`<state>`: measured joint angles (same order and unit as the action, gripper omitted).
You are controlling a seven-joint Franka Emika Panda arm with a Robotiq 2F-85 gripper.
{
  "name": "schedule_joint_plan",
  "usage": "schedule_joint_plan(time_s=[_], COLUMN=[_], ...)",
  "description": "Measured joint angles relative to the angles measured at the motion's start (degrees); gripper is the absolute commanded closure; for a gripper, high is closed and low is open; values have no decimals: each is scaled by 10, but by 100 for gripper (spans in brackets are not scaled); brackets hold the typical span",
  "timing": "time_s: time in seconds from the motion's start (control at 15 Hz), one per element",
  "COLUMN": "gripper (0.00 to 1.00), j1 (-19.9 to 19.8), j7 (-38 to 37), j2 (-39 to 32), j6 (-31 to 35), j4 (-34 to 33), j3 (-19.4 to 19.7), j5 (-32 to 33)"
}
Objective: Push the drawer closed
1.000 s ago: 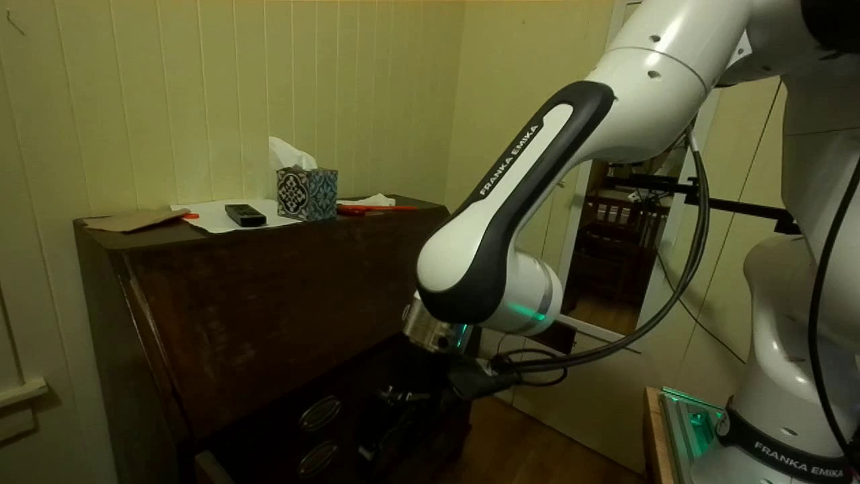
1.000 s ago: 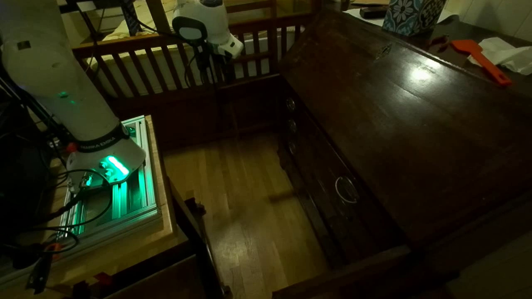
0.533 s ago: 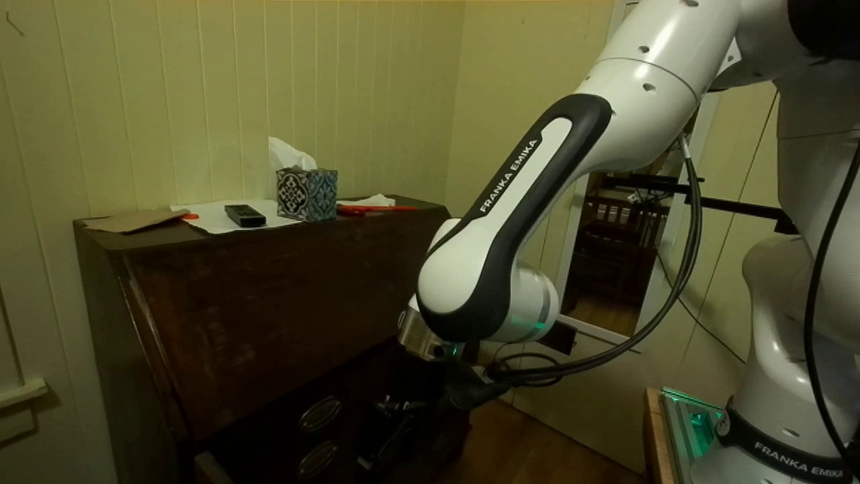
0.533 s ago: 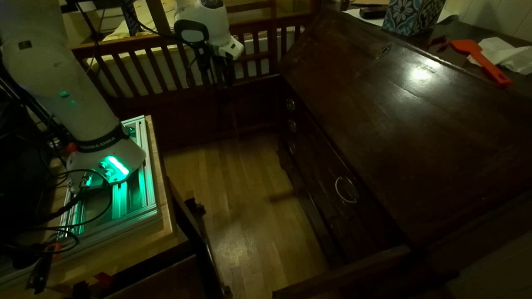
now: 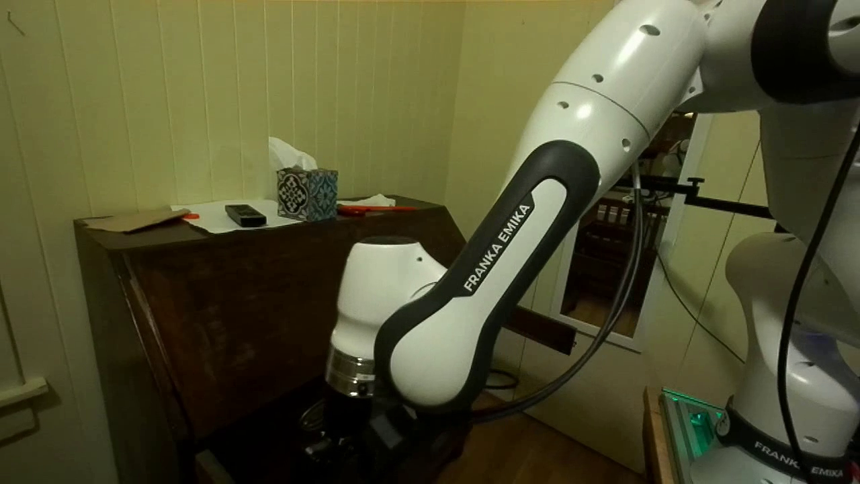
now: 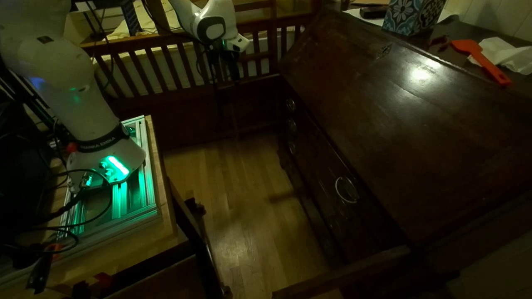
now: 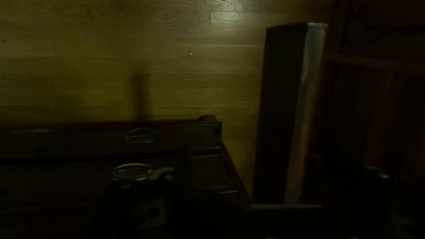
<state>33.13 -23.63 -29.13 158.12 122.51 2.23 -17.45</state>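
A dark wooden desk [image 5: 255,302] with a slanted lid has drawer fronts with oval metal handles, such as this handle [image 6: 347,189]. A pulled-out drawer part, perhaps its side wall, shows as a dark panel with a pale top edge [image 7: 307,99]. It juts from the desk front and also shows in both exterior views [image 5: 212,467] [image 6: 345,272]. My gripper [image 7: 265,159] looks open and empty in the very dark wrist view, its fingers wide apart. In an exterior view the gripper [image 5: 322,447] is low before the desk front, covering part of a handle. Contact cannot be seen.
On the desk top are a tissue box [image 5: 307,193], a remote [image 5: 245,215], paper [image 5: 215,212] and a red-orange tool [image 6: 480,60]. A slatted wooden railing [image 6: 137,70] stands behind the arm. The robot's bench [image 6: 158,224] faces the desk across a wooden floor [image 6: 241,207].
The arm has moved lower and toward the desk front, leftward in an exterior view. The wrist now points more steeply down, and the gripper hides handles that showed before. The drawer panel shows no clear movement.
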Motion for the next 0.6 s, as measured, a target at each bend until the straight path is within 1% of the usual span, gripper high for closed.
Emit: schedule_joint_plan(time_s=[0.07,0.2,0.27,0.33,0.4,0.47,0.6], gripper=[0,0,0,0,0,0,0], j1=[0,-5,-11,-24,-37,-44,-49], j7=[-22,-45,-46,-39,-33,-30,-29], j2=[-15,-45,-60,-74,-84,-92,-97], j6=[-11,-19,-19,-11,-3,0,1], j4=[-29,-82,-106,-125,-137,-146,-150], j3=[-3,-12,-23,-44,-64,-76,-80], j5=[19,31,31,29,29,29,30])
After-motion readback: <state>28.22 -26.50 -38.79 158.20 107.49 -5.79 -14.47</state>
